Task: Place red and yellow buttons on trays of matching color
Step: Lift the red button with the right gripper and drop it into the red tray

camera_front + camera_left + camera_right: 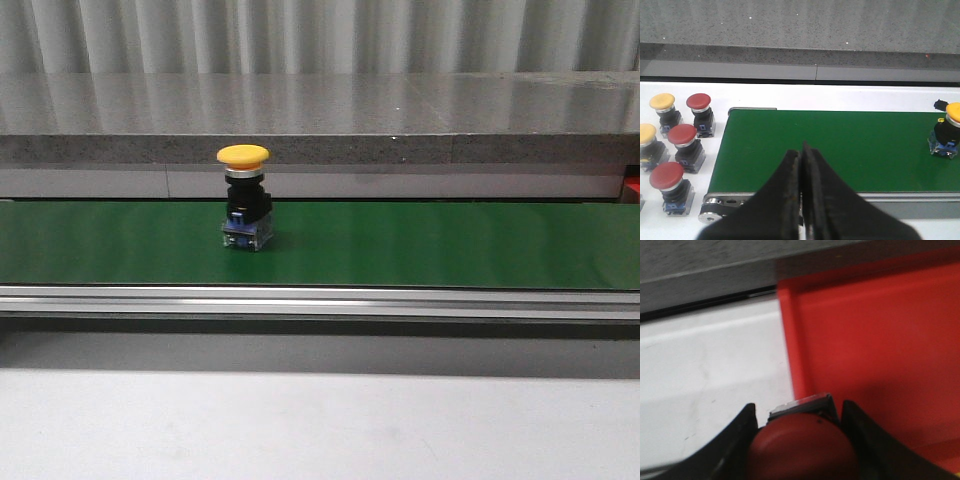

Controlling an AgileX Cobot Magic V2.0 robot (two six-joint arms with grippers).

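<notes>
the left arm's black gripper [801,165] shows in its own wrist view with both dark fingers [787,187] pressed together, only a thin seam between them and nothing held; it hangs above the near edge of the green conveyor belt [840,150]. the right arm's black gripper [799,432] shows in its wrist view with its two fingers [737,440] spread to either side of a red mushroom-head push button [802,447], clamped against its sides, at the edge of a red plastic tray [875,340]. neither arm appears in the front view.
</notes>
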